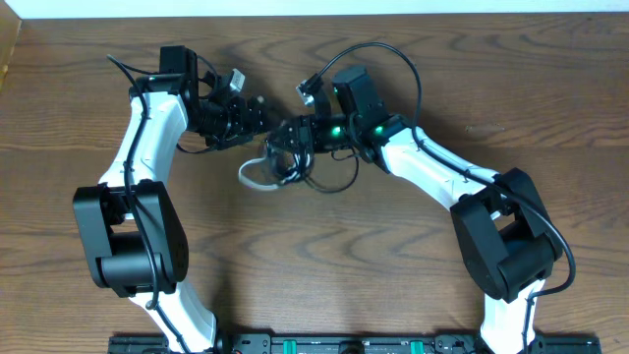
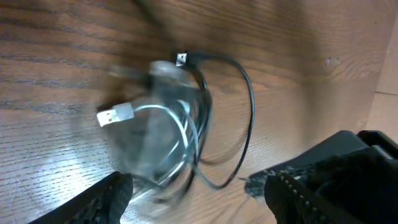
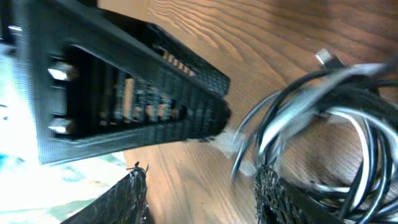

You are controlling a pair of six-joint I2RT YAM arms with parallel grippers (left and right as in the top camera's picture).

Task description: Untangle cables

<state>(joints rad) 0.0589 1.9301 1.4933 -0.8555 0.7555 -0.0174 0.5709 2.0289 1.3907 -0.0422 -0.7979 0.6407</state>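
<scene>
1. The cables (image 2: pixel 186 134) lie bundled mid-table on the wooden table (image 1: pixel 442 59), a white cord looped among the black ones.
2. My right gripper (image 3: pixel 199 186) sits at the bundle, jaws apart, with cords beside one finger.
3. My left gripper (image 2: pixel 189 190) hangs just beyond, jaws wide, holding nothing.

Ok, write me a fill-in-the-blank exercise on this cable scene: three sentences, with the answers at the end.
1. The cables lie on a ___ table.
2. In the left wrist view, the USB plug at the bundle's left edge is ___ in colour.
3. The left gripper has its jaws ___, with nothing clamped between them.
Missing words: wooden; white; open.
</scene>
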